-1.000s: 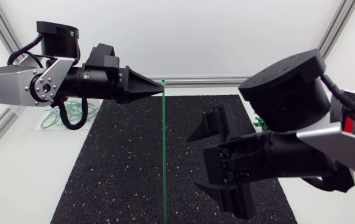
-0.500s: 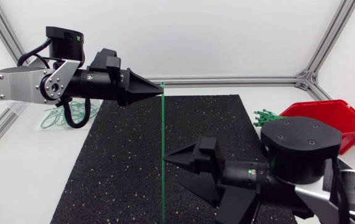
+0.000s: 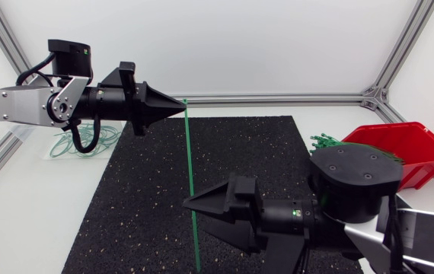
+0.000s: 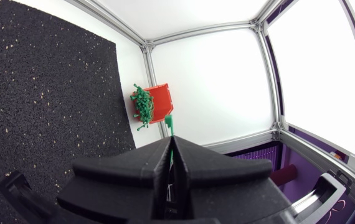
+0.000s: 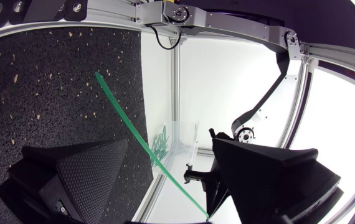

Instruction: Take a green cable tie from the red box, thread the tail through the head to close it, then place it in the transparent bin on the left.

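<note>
My left gripper [image 3: 184,107] is above the black mat's far edge, shut on the head end of a green cable tie [image 3: 190,167]. The tie hangs straight down over the mat. In the left wrist view the shut gripper [image 4: 172,140] has the tie's green end [image 4: 169,125] poking out past its tips. Low at the front, my right gripper [image 3: 224,236] stands open beside the tie's lower part. The right wrist view shows the tie [image 5: 134,134] running between the wide-apart fingers [image 5: 71,177] of the right gripper [image 5: 171,180], touching neither.
The red box [image 3: 411,148] stands at the right with a bundle of green ties [image 3: 327,142] sticking out of it. The transparent bin [image 3: 59,152] at the left holds looped green ties [image 3: 84,139]. A black mat [image 3: 141,205] covers the table's middle.
My right arm has swung down and to the left, bringing its open fingers up to the hanging tie. The left gripper has shifted slightly left with the tie.
</note>
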Controlling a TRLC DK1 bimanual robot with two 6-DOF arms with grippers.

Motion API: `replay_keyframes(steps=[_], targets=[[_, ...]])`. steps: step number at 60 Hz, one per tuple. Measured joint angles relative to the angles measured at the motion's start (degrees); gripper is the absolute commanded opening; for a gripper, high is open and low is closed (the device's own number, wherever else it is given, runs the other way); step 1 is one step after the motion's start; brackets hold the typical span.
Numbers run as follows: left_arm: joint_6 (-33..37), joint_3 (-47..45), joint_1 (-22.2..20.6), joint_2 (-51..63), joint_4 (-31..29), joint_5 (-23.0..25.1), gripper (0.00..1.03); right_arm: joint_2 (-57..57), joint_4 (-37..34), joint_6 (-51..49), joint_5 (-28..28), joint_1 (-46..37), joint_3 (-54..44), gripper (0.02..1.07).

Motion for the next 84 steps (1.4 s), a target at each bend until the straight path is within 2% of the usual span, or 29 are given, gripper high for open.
replay_keyframes(steps=[8,24,31,34,39,44,61,68,81,84], targets=[[-7.91,-0.13,1.86,0.00,7.87,-0.04,0.04,1.36,2.93,-0.44,-1.11,0.04,-1.36,0.97],[-11.47,-0.13,2.97,0.02,8.66,-0.20,0.04,4.00,7.80,-0.42,-3.13,0.04,-3.74,0.84],[-11.56,-0.13,2.97,0.02,9.01,0.00,0.04,5.03,10.40,-0.42,-3.37,0.04,-3.85,0.83],[-11.56,-0.13,2.97,0.11,9.07,0.00,0.04,5.31,10.69,-0.39,-3.41,0.04,-3.85,0.76],[-11.56,-0.13,3.08,0.35,9.11,0.02,0.04,5.57,10.75,-0.39,-3.76,0.02,-3.85,0.72],[-11.56,-0.13,3.26,0.83,9.25,0.02,0.04,5.57,10.75,-0.39,-4.35,-0.26,-3.85,0.53],[-11.56,-0.46,3.39,1.36,9.27,0.04,0.04,5.97,10.84,-0.42,-5.86,-2.58,-3.78,0.52],[-11.56,-0.46,3.28,1.42,9.27,0.02,0.04,6.47,11.41,-0.42,-5.92,-2.60,-3.72,0.41],[-11.56,-0.46,3.28,1.51,9.27,0.04,0.04,6.45,11.61,-1.14,-6.73,-2.60,-3.72,0.13],[-11.54,-0.46,3.28,1.51,9.27,0.04,0.04,6.40,11.61,-1.31,-6.73,-2.60,-3.72,0.11]])
